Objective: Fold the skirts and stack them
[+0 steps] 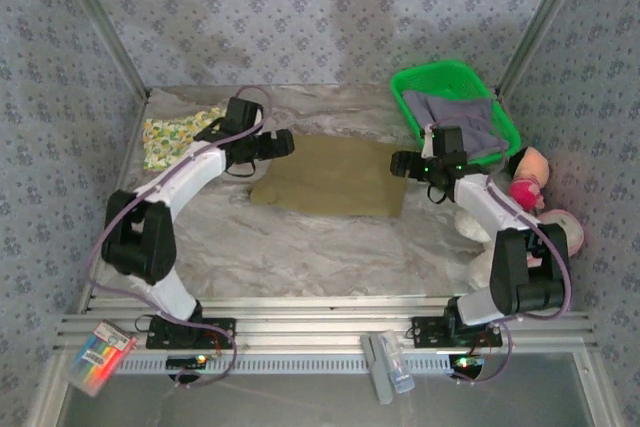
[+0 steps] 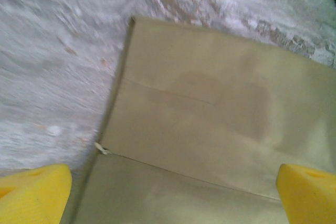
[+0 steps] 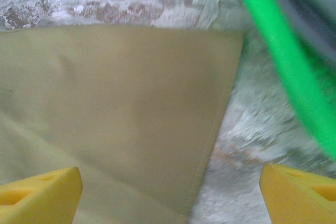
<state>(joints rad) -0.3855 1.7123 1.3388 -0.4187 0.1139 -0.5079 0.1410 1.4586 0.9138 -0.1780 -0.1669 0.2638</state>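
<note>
Marbled table: olive skirt lay part-folded btwn L gripper & R gripper, both wide, empty. Next prob. needs edge grips, another fold.

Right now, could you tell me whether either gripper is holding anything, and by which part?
Nothing is held: the left gripper and right gripper both hang open over the olive-khaki cloth skirt.

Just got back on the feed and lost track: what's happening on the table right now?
The plain olive-khaki cloth skirt lies folded flat mid-table. The left gripper and right gripper hover over its left and right ends, jaws open, holding nothing. A yellow-green fruit-print skirt lies folded at the back left, and a grey-lavender skirt sits in the green plastic basket at the back right.
</note>
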